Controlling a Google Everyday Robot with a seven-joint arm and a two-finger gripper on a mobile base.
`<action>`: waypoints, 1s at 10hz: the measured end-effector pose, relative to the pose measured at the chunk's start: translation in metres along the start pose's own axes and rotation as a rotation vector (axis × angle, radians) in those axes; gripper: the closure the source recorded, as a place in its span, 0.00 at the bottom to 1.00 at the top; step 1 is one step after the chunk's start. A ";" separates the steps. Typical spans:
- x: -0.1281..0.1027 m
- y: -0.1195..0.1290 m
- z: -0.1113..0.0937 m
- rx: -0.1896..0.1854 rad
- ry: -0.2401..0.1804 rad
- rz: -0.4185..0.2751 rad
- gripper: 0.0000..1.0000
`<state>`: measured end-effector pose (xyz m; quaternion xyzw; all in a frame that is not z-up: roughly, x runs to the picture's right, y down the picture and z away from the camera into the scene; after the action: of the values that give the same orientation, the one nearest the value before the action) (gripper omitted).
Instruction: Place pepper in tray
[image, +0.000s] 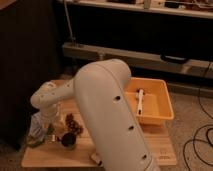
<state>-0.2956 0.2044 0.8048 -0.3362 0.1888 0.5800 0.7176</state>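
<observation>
The orange-yellow tray (162, 116) stands at the right of the wooden table and holds a white stick-like object (140, 101). My white arm fills the middle of the view and bends down to the left. My gripper (50, 128) is low over the table's left part, among the small objects there. I see a long green pepper; it is partly hidden.
At the left of the wooden table (125, 157) are a clear object with a green bottom (36, 134), a dark reddish cluster (74, 123) and a small dark cup (68, 142). A dark cabinet stands to the left, a shelf unit behind, and cables lie on the floor at the right.
</observation>
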 end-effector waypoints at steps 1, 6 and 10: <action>0.002 -0.001 -0.004 0.004 -0.003 0.001 0.35; 0.013 -0.007 -0.022 0.015 -0.018 0.001 0.35; 0.014 -0.014 -0.024 0.033 -0.020 0.008 0.35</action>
<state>-0.2761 0.1965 0.7822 -0.3179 0.1926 0.5829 0.7225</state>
